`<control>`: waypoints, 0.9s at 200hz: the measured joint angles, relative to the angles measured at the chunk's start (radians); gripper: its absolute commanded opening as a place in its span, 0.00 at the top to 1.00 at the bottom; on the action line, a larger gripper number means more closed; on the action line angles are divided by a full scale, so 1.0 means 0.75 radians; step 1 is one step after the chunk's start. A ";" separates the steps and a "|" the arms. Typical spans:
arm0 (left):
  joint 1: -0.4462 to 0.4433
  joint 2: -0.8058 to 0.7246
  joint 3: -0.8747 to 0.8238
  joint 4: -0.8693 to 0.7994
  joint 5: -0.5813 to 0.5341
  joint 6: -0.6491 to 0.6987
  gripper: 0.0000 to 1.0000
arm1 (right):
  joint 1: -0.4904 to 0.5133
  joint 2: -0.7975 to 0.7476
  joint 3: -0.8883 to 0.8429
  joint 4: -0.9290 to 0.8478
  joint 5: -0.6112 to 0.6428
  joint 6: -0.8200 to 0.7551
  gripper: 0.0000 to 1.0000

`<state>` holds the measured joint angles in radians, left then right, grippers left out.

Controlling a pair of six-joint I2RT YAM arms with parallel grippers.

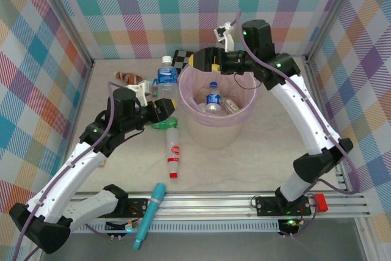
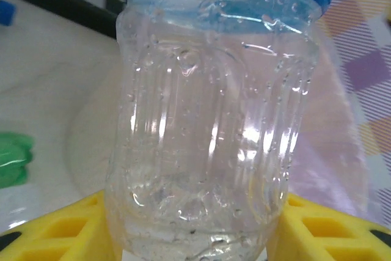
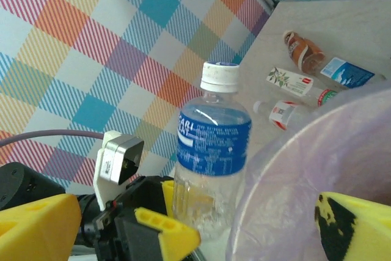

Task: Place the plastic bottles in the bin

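A clear plastic bottle [image 1: 166,79] with a blue label and white cap stands upright just left of the bin [image 1: 211,131]. My left gripper [image 1: 165,107] is closing on its lower body, and its yellow fingers [image 2: 55,231] flank the ribbed bottle [image 2: 211,120]. My right gripper [image 1: 204,60] hovers open over the bin's far-left rim, holding nothing. From that wrist I see the bottle [image 3: 214,145] beside the pink bin wall [image 3: 317,169]. Two bottles [image 1: 212,97] lie inside the bin. A red-label bottle [image 1: 173,151] and a green one [image 1: 162,124] lie on the table.
A teal pen-like tube [image 1: 149,215] rests across the front rail. A brown bottle [image 1: 127,77] lies at the back left, with several more bottles [image 3: 296,80] near it. A checkerboard [image 1: 182,58] leans behind the bin. Plaid walls enclose the table.
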<state>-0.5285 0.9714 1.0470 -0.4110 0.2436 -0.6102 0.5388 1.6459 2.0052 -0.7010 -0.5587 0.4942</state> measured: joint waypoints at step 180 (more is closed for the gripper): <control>-0.078 0.049 0.043 0.176 0.140 0.002 0.46 | 0.094 0.301 0.257 -0.045 -0.047 0.024 0.39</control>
<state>-0.5869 1.0080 1.0790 -0.2790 0.3485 -0.6086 0.6094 1.8713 2.1983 -0.7345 -0.5941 0.5125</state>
